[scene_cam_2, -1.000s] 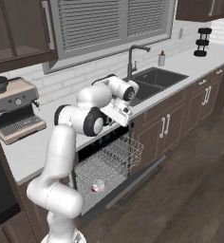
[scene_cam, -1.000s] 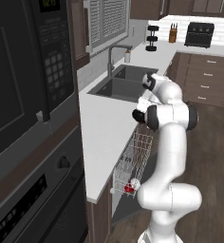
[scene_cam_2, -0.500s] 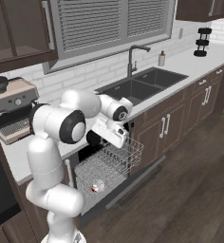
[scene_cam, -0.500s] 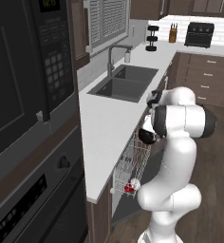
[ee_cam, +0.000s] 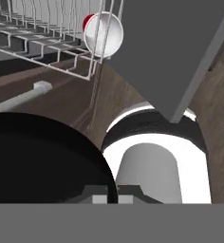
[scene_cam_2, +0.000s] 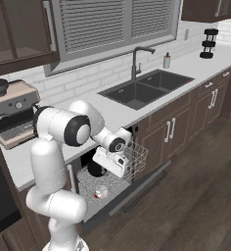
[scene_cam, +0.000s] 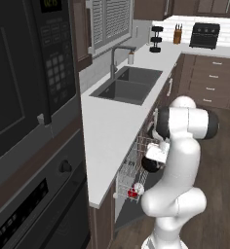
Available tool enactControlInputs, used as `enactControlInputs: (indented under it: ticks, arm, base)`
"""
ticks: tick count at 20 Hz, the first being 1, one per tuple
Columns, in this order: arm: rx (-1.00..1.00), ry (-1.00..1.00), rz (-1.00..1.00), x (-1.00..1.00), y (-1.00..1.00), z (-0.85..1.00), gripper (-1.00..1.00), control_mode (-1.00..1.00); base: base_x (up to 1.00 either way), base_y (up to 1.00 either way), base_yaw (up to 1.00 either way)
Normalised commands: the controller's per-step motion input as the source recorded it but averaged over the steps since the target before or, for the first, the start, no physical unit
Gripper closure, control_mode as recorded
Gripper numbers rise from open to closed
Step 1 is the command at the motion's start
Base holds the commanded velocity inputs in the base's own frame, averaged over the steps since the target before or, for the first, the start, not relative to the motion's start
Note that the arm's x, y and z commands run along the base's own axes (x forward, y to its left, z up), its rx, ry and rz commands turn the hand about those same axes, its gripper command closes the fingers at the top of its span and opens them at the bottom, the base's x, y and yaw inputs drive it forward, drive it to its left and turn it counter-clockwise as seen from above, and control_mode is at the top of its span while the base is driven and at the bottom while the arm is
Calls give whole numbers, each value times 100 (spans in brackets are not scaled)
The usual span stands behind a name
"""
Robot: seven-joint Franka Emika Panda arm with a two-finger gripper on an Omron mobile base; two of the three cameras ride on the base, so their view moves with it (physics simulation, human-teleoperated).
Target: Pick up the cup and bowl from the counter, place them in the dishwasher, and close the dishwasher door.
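At lower centre of the right base view, the gripper (scene_cam_2: 102, 166) hangs low inside the dishwasher (scene_cam_2: 118, 182), jaws clenched on the bowl (scene_cam_2: 95, 169), which sits tilted on edge beside the white wire rack (scene_cam_2: 136, 158). Below it, the cup (scene_cam_2: 101, 192) lies on its side, mouth away from the camera. Open floor (scene_cam_2: 200, 181) spreads to the right.

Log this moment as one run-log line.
stage: loading bowl | gripper: shut on bowl, lowered at dishwasher rack | cup: already lying in rack | dishwasher door: open
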Motion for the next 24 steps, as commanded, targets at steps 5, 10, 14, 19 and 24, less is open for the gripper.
enactControlInputs:
  ticks: [5, 10, 14, 19, 24]
  arm:
    - [0, 1, 1, 84, -10, -62, 100, -100]
    - [0, 0, 0, 98, -1, -46, 100, -100]
    - [0, 0, 4, 66, 0, -87, 100, -100]
    - [0, -2, 1, 70, 0, -48, 100, -100]
    - [-2, 0, 0, 73, 0, -51, 100, -100]
  base:
    - [0, 0, 0]
    - [0, 0, 0]
    - [0, 0, 0]
    - [0, 0, 0]
    - [0, 0, 0]
